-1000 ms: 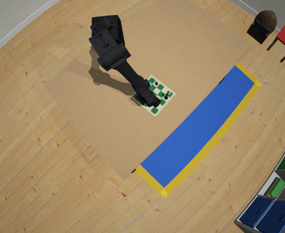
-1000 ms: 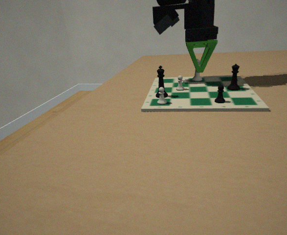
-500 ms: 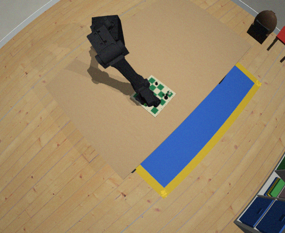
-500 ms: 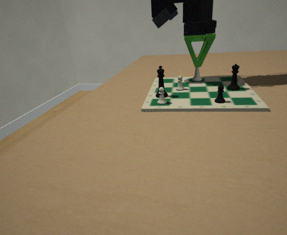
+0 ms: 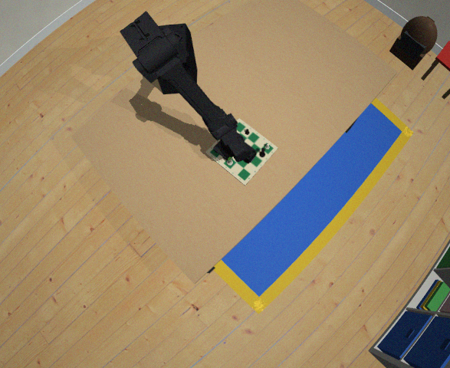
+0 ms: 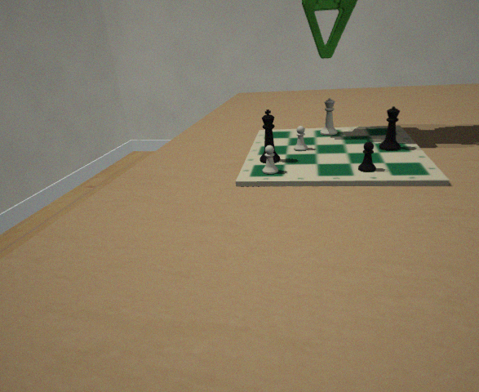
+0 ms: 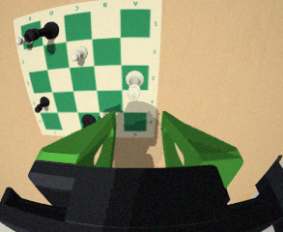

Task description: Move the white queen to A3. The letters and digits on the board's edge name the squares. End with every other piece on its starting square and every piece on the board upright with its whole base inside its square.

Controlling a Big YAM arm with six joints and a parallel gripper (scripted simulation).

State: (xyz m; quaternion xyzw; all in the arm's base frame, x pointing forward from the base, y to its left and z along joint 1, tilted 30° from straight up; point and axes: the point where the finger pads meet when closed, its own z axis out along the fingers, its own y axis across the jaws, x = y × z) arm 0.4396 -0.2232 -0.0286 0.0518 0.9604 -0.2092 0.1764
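The white queen [image 6: 329, 117] stands upright on a square in the far edge row of the green and cream chessboard [image 6: 340, 156]. In the wrist view the queen [image 7: 135, 80] is on a green square by the board's right edge. My gripper [image 6: 325, 51] hangs well above the queen with its green fingers open and nothing between them. It also shows in the wrist view [image 7: 140, 122]. In the overhead view the arm covers part of the board.
Other pieces stand upright on the board: a black king [image 6: 268, 135], a black queen [image 6: 391, 128], a black pawn [image 6: 366, 157] and two white pawns [image 6: 269, 160] [image 6: 300, 138]. A blue and yellow mat [image 5: 316, 202] lies to the right of the board.
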